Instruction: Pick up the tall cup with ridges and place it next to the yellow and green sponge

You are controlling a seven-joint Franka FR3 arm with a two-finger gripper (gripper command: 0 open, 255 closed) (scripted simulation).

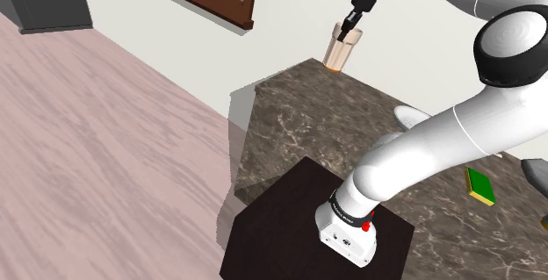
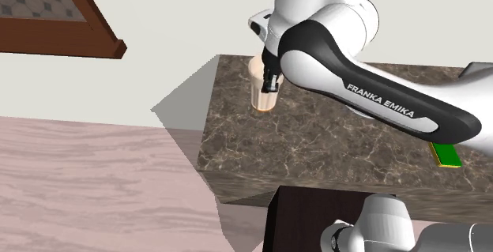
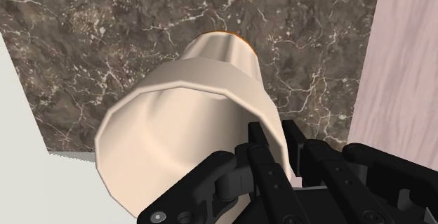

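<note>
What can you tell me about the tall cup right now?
The tall cup is pale cream with an orange tint at its base. It has faceted sides and an open top, and is wider at the rim. It is held upright above a corner of the dark marbled counter, near the white wall. The gripper comes down from above, and its fingers pinch the rim wall, one inside and one outside.

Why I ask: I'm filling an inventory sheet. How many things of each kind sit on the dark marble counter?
Cups: 0, the tall pale peach ridged cup is held above the counter
Sponges: 1, the flat yellow and green sponge
Unidentified: 2, a grey thing cut off at the shoulder view's right edge, and a whitish round thing behind the arm
Total: 3 that can be made out
</note>
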